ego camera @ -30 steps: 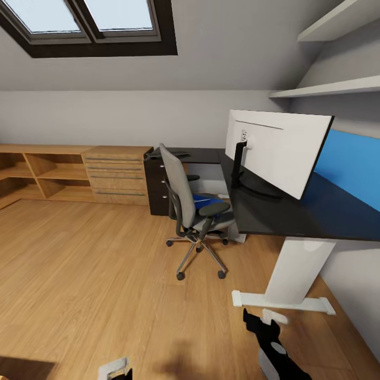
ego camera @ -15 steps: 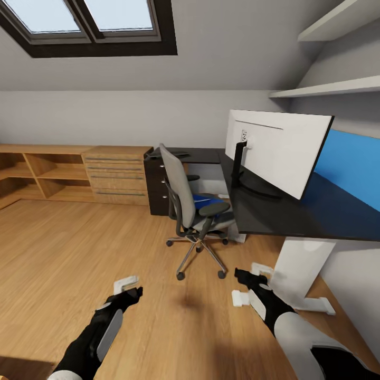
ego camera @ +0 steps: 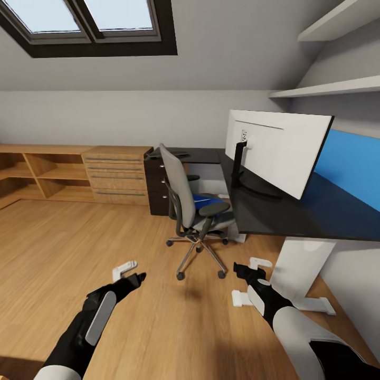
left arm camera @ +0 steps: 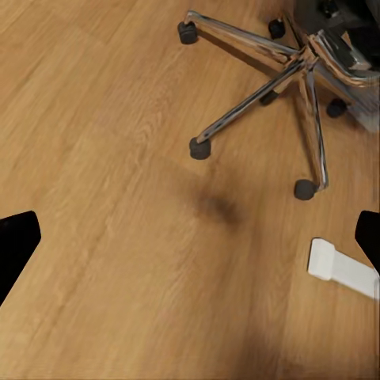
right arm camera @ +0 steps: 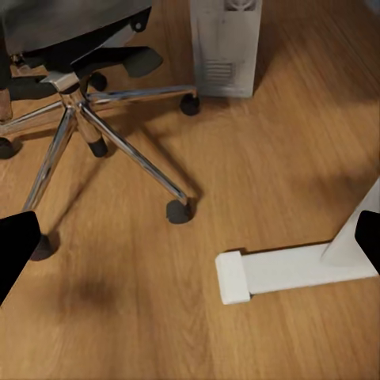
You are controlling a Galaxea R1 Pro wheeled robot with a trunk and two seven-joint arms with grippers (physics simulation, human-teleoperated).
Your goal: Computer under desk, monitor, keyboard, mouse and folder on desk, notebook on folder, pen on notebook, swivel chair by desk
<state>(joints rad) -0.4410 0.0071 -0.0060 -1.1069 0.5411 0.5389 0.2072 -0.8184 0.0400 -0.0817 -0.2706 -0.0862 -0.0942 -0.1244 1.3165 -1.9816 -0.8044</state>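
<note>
Wooden floor (ego camera: 79, 248); left tool (ego camera: 129, 271), right tool (ego camera: 252, 269) outstretched, both wide, empty.

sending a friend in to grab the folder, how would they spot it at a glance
Start at the long black desk carrying the wide monitor. Pulled up to its front edge is the grey swivel chair on a chrome star base. The folder lies flat on that chair's seat, between the black armrests: a bright blue sheet, the only vivid colour among the chair's grey and black.

wooden floor (ego camera: 79, 253); light wooden chest (ego camera: 117, 174) with bar handles beside open shelving (ego camera: 37, 171); skylight (ego camera: 89, 21) overhead; white wall shelves (ego camera: 327, 87)
</note>
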